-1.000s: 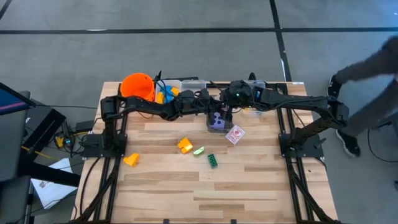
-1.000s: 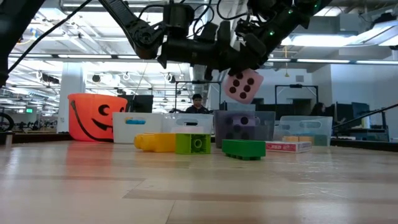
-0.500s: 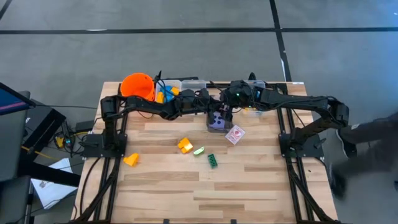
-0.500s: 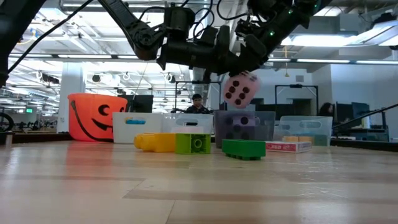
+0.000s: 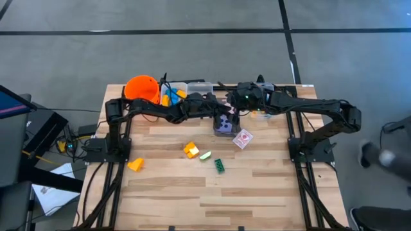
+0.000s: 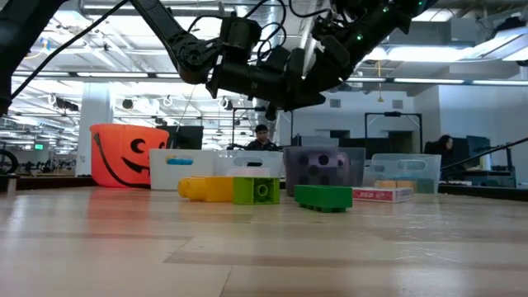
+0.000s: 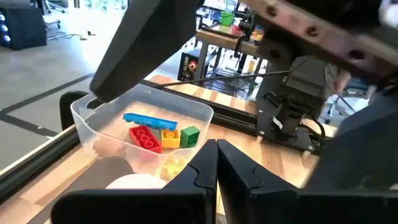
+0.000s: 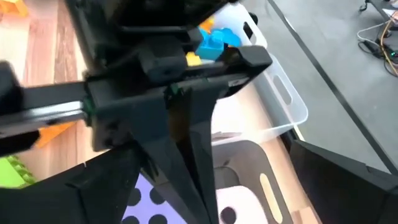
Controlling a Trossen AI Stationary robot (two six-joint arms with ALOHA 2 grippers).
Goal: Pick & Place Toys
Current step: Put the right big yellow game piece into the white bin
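A: Where do the grippers stand?
B: Both hang over the dark grey bin (image 5: 224,126) at the tabletop's (image 5: 257,186) far side. The left gripper (image 7: 216,163) is pinched fully closed, holding nothing.
A: And the right gripper (image 5: 235,115)?
B: Spread wide, nothing between its fingers.
A: The dice?
B: The purple die (image 6: 318,171) and the pink die (image 8: 239,205) both sit inside that bin. Yellow block (image 6: 206,189), green block (image 6: 322,197) and a card (image 5: 242,138) lie on the wood nearby.

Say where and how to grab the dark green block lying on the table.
Take the dark green block from straight above, fingers closing across its narrow width. It lies flat and slightly angled on bare table, apart from the light green piece, so both long sides look free.
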